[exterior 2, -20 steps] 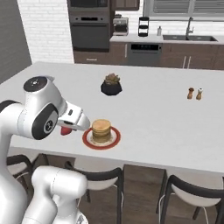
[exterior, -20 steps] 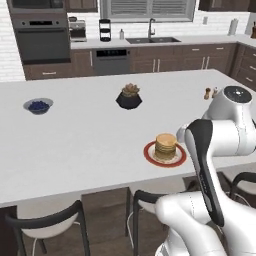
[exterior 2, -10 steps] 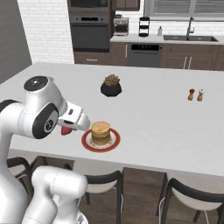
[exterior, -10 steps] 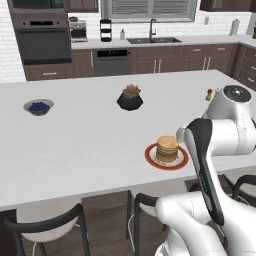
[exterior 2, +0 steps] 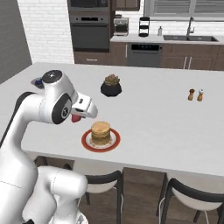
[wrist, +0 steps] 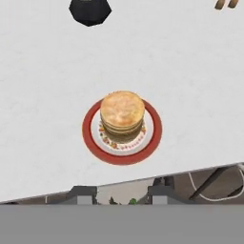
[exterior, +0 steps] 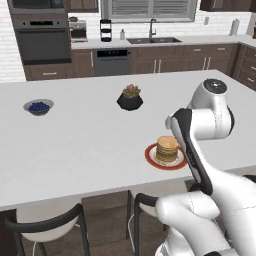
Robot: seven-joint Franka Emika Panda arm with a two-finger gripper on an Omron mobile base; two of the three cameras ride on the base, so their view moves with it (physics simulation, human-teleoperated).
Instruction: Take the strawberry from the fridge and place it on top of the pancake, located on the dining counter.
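The pancake (exterior 2: 101, 130) is a tan stack on a red-rimmed plate (exterior 2: 87, 144) near the front edge of the white dining counter (exterior 2: 166, 131). My gripper (exterior 2: 78, 116) hovers on my side of the stack and well above the counter, shut on the small red strawberry (exterior 2: 76, 118). In the hand view the pancake (wrist: 122, 112) lies ahead of my gripper (wrist: 122, 195), and a bit of green shows between the dark fingertips (wrist: 85, 194). From the left base view my forearm stands right beside the pancake (exterior: 167, 146). The fridge is out of view.
A black pot with a plant (exterior 2: 111, 86) stands behind the plate. Salt and pepper shakers (exterior 2: 195, 94) are at the right, and a bowl of blue berries (exterior: 38, 106) is at the far left. Dark stools (exterior 2: 192, 192) line the counter's near edge.
My arm has swung the hand with the strawberry up and in toward the plate. The pancake and the other things have stayed still.
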